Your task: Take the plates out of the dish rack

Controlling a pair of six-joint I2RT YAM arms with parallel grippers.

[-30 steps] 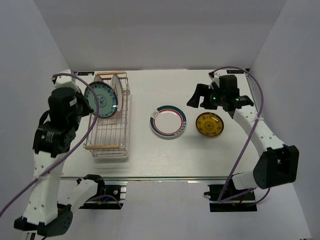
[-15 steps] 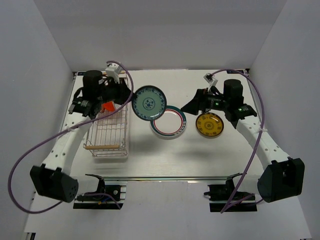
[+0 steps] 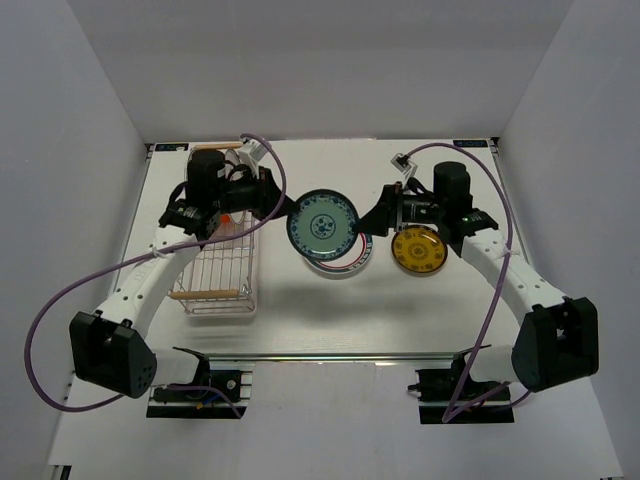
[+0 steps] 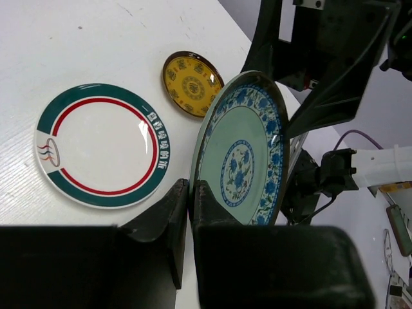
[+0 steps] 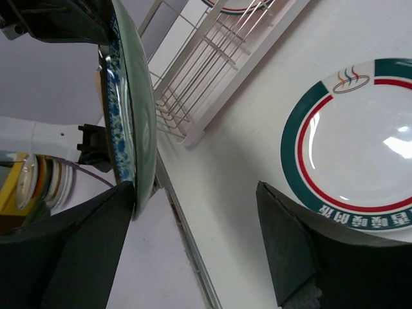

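Note:
My left gripper is shut on the rim of the teal-blue patterned plate and holds it face up in the air over the white plate with the green and red rim band. In the left wrist view the fingers pinch the teal-blue plate at its lower edge. My right gripper is open at that plate's right edge. In the right wrist view the teal-blue plate is edge-on beside the tip of my left finger. The yellow plate lies flat on the table. The dish rack stands at the left.
Something orange-red shows in the rack under my left arm. The white plate and the yellow plate lie close together mid-table. Purple cables loop off both arms. White walls enclose the table on three sides.
My left arm has carried the teal-blue plate out of the rack and rightward over the white plate. My right gripper has moved left to the plate's right edge.

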